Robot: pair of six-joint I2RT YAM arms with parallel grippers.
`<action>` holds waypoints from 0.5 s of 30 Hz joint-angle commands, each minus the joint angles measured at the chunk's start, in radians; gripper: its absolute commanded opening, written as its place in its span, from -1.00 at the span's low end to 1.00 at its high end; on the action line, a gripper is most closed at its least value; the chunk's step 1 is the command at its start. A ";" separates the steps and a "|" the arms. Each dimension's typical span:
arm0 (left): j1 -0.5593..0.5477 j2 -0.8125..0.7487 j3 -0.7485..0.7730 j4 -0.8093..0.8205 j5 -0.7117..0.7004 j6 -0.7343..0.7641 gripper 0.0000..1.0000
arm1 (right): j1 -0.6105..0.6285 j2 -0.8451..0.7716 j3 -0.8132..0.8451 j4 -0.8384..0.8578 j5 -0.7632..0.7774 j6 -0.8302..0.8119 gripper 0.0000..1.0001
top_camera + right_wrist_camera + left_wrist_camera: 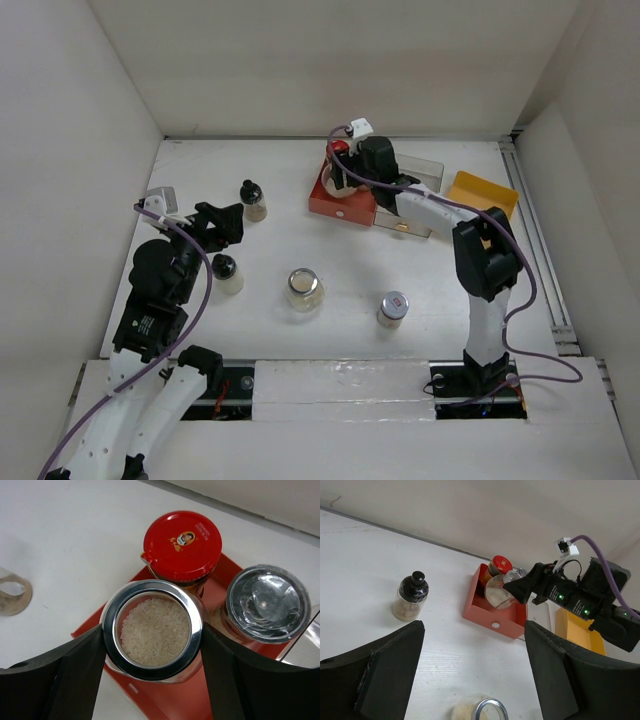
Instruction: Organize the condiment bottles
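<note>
The left wrist view's bottom edge cuts off the silver-rimmed jar.

The white bench carries three trays along its far side: a red tray, a clear tray just beside it, and a yellow tray furthest right. Standing well apart on the bare surface are a far black-capped bottle, a near black-capped bottle, a wide silver-lidded jar and a small silver-lidded jar. A small grey piece at the left edge may be a loose clip.

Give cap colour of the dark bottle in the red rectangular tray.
Red round cap; right wrist view shows it best.
</note>
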 commanded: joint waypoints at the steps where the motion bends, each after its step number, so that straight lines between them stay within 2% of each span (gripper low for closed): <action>1: 0.005 0.003 -0.011 0.052 0.011 0.011 0.54 | 0.018 0.003 0.001 0.120 0.059 0.012 0.23; 7: 0.005 0.003 -0.011 0.052 0.020 0.011 0.54 | 0.029 0.042 -0.008 0.120 0.068 0.031 0.31; 15: 0.005 0.003 -0.011 0.052 0.029 0.011 0.57 | 0.047 0.017 0.001 0.088 0.088 0.031 0.88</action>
